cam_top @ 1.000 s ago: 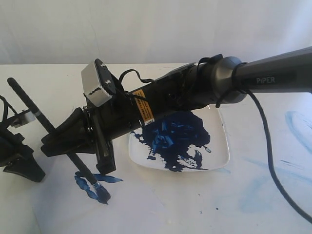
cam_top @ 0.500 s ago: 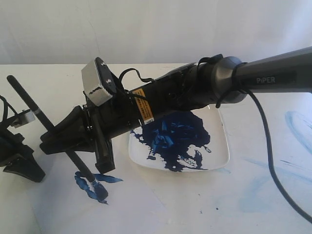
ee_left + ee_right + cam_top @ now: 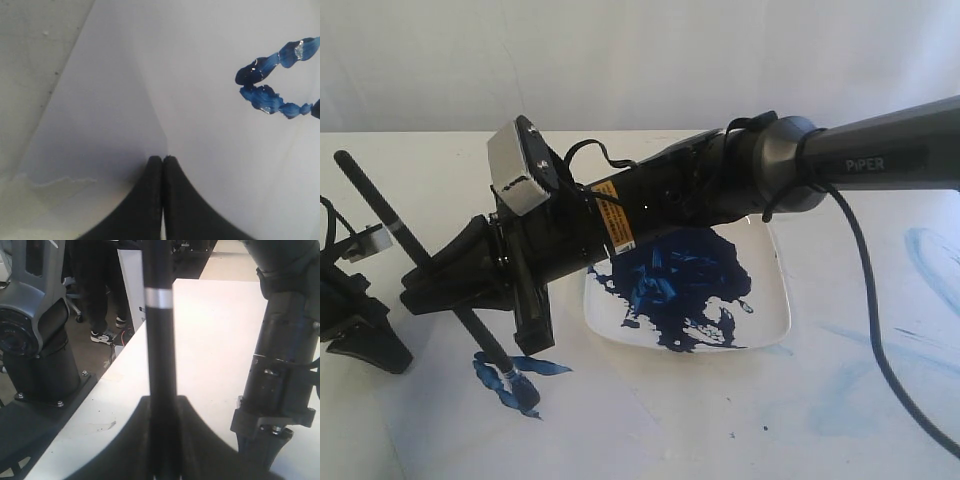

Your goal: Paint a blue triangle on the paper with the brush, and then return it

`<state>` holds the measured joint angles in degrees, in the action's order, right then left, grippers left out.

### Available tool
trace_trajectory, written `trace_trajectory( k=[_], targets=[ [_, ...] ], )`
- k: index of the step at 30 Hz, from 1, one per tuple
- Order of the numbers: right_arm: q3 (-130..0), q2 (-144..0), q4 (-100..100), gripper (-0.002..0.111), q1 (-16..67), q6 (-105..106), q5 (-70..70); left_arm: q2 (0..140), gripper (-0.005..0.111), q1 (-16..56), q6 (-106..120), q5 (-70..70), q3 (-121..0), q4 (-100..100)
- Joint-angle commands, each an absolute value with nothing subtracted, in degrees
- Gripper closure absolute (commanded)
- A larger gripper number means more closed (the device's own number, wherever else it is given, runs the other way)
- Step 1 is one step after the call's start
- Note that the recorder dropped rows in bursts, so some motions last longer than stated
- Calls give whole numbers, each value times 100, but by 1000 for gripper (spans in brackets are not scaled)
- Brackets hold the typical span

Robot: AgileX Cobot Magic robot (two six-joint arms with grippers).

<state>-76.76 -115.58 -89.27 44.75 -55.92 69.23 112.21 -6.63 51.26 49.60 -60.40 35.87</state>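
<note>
Brush [image 3: 382, 208] nudged left — triangle [image 3: 548, 367] prob. 2 sides.

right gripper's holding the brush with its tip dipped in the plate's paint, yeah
No. The right gripper does hold the brush, but its tip touches the paper at the blue strokes beside the plate, as the exterior view shows.

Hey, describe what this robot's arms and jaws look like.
The right arm is a dark grey tube lettered PiPER, with a black cable trailing off, a silver wrist camera and an orange-yellow sticker. The left gripper and right gripper both have matte black, tapered jaws.
</note>
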Motion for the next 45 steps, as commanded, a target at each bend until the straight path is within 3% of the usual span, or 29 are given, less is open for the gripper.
trace_trajectory(
  k=[1,45],
  targets=[
    [-7665,-11556,-8864,108,4575,-5519,6996,11242,107,-665,5140,5014,-5999,3596],
    [-7675,-11742,-8979,108,3882,-5524,6784,11242,107,-665,5140,5021,-5999,3596]
  ],
)
